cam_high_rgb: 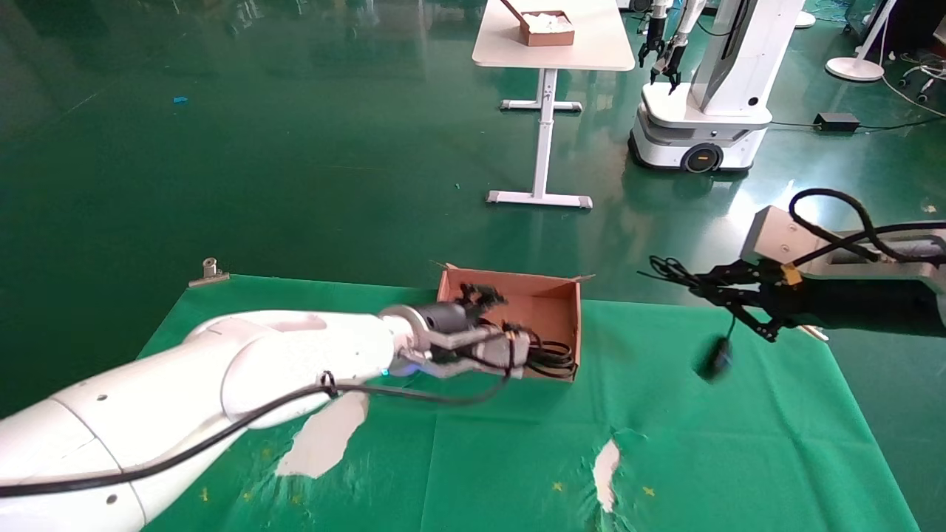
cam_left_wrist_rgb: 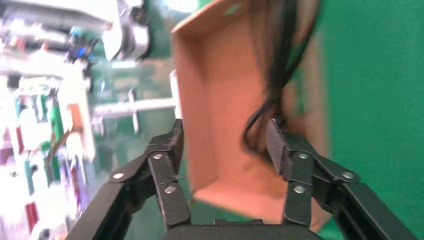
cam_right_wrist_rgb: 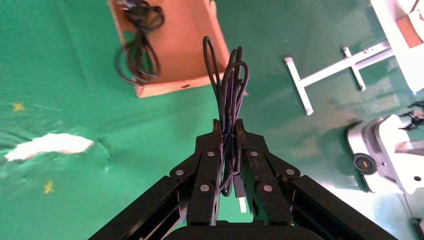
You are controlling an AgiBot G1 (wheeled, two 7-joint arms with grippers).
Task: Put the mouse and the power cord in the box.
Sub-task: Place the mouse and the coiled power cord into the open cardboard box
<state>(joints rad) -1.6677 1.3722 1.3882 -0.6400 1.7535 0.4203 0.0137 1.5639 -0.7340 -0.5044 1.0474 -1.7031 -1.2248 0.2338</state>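
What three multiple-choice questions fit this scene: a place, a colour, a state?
1. The power cord lies: A over the box's edge; B on the floor; C on a chair.
2. The tablecloth is: A white; B green; C red.
3. The right gripper is: A open; B shut on the wire of the mouse; C gripping the box.
1 A, its loops hang over the near wall, under the open left gripper; 2 B, it shows green; 3 B, the jaws pinch the wire and the mouse dangles.

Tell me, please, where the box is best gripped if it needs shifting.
Probably the box's far wall, pinched from above: the walls are thin and upright, the top is open, and the power cord and left gripper crowd the near end.
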